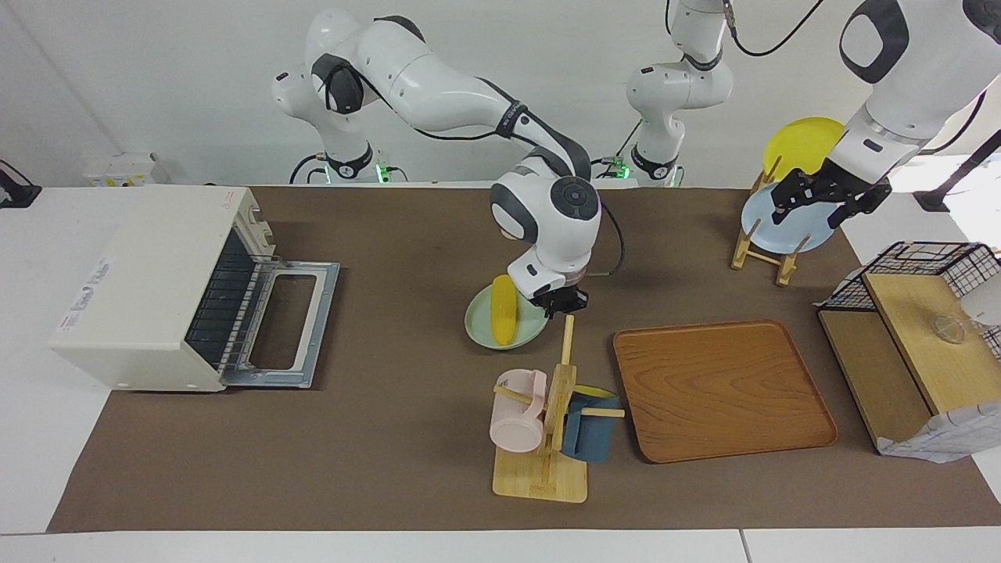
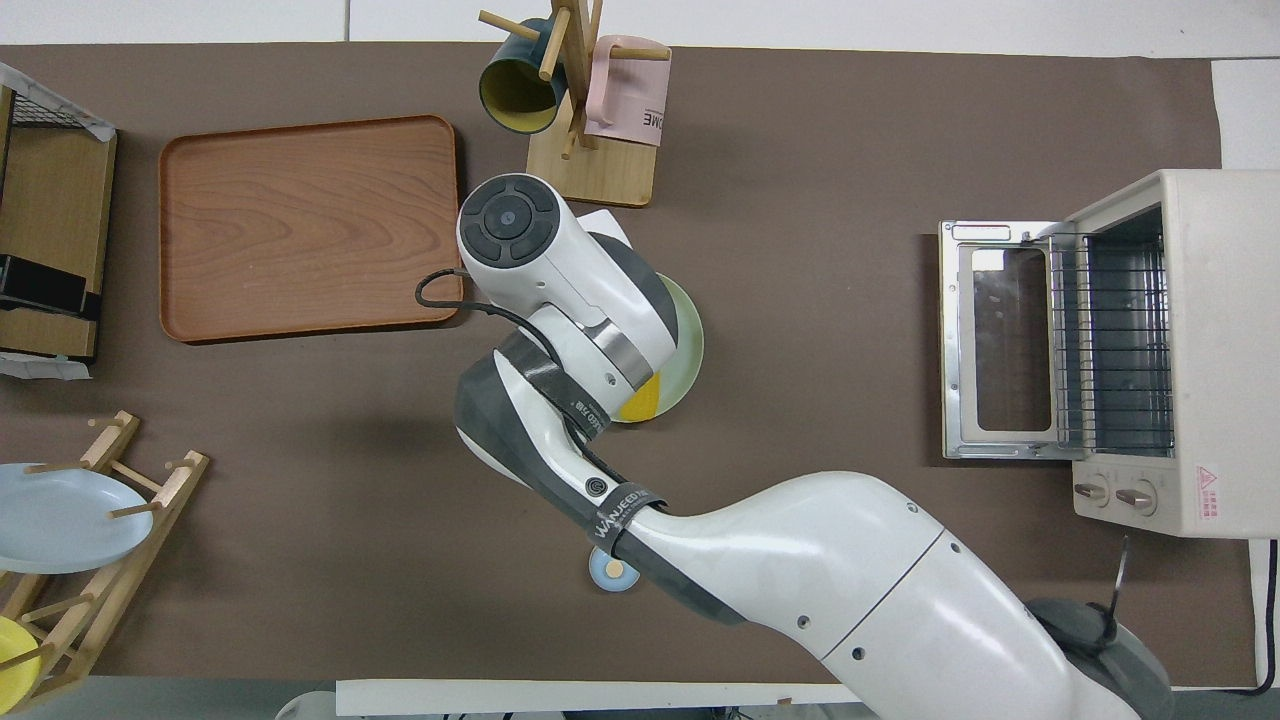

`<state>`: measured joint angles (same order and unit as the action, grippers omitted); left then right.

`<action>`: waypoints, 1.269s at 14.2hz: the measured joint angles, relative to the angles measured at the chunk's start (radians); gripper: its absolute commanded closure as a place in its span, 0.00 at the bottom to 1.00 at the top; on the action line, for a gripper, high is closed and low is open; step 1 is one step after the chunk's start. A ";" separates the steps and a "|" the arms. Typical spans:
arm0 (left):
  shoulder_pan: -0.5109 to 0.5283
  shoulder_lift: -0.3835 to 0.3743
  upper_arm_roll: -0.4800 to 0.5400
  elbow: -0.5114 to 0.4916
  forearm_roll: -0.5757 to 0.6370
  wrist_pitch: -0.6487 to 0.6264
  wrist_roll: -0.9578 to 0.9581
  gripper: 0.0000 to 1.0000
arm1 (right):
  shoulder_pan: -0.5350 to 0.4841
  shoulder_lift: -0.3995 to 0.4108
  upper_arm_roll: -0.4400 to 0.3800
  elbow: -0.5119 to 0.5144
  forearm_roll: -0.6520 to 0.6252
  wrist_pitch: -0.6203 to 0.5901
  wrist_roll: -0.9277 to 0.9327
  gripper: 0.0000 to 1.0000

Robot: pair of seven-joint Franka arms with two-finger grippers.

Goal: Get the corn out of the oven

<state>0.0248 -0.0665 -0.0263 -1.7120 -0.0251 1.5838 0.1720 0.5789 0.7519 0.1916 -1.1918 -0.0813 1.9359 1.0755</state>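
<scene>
The corn is a yellow cob lying on a pale green plate at the middle of the table; one end of it shows in the overhead view. The oven stands at the right arm's end of the table with its door folded down flat. Its wire rack is bare. My right gripper is low over the plate's edge, close beside the corn and closed, holding nothing. My left gripper is open and raised over the plate rack, where that arm waits.
A mug tree with a pink and a blue mug stands just beside the plate, farther from the robots. A wooden tray, a plate rack with a blue and a yellow plate, and a black wire basket are toward the left arm's end.
</scene>
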 measured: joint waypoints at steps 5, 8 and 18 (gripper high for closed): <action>-0.054 -0.045 -0.020 -0.140 -0.001 0.135 -0.025 0.00 | 0.004 -0.029 -0.011 0.038 -0.011 0.004 -0.009 0.57; -0.260 -0.047 -0.030 -0.325 -0.002 0.385 -0.278 0.00 | -0.124 -0.173 -0.037 -0.039 -0.051 -0.100 -0.225 0.88; -0.713 0.388 -0.032 -0.253 0.001 0.854 -0.829 0.01 | -0.516 -0.366 -0.038 -0.714 -0.197 0.155 -0.623 1.00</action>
<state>-0.6886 0.3215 -0.0588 -1.9651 -0.0246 2.4375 -0.6567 0.0634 0.3854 0.1539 -1.9062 -0.2787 2.0906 0.4522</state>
